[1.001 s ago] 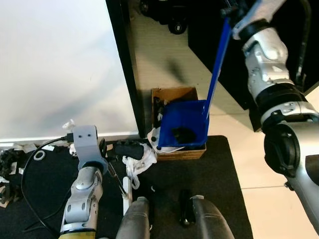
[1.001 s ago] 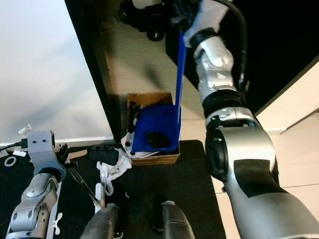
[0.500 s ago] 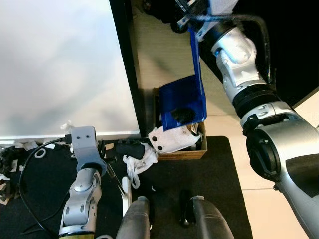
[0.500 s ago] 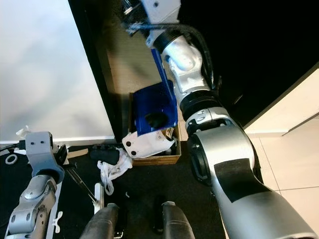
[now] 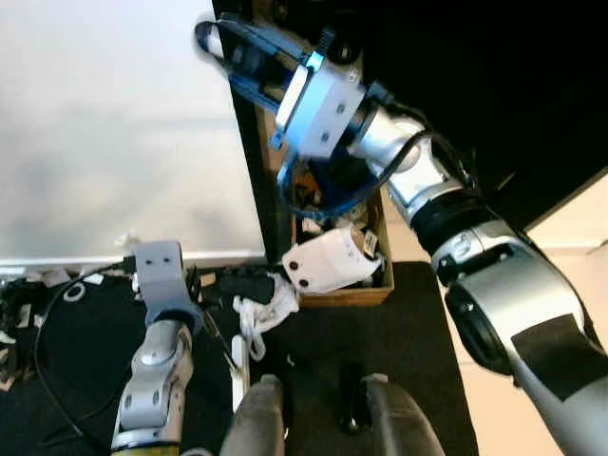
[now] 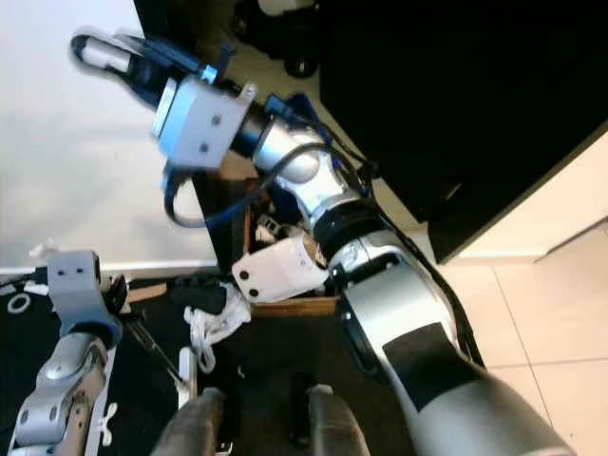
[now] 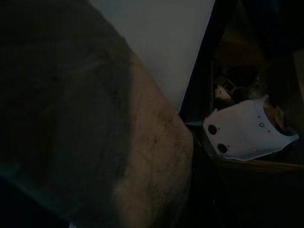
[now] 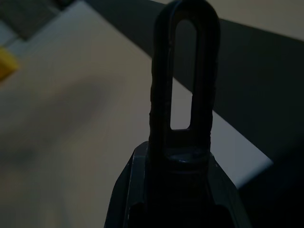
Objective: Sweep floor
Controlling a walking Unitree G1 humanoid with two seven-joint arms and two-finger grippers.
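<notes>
My right gripper (image 5: 235,49) is raised high at the upper left, shut on the handle of the blue dustpan (image 5: 331,182). The pan hangs tipped behind my forearm, above the open cardboard box (image 5: 377,288). In the right wrist view the handle's slotted end (image 8: 183,95) sticks out from between my fingers. A white moulded plastic piece (image 5: 328,264) lies across the front of the box, and also appears as the white piece (image 7: 244,128) in the left wrist view. My left arm (image 5: 157,285) hangs idle at the lower left over the black mat (image 5: 418,351).
White crumpled scraps (image 5: 261,309) and a black object (image 5: 245,280) lie on the mat left of the box. A black cable (image 5: 52,328) loops at the far left. A white wall panel (image 5: 114,123) stands behind, dark furniture (image 5: 513,85) to the right, and pale tiles (image 5: 446,342) beside the mat.
My right arm swung the dustpan's handle from upright on the right over to the upper left, tipping the pan over the box. The white piece came into sight. The left arm stayed still.
</notes>
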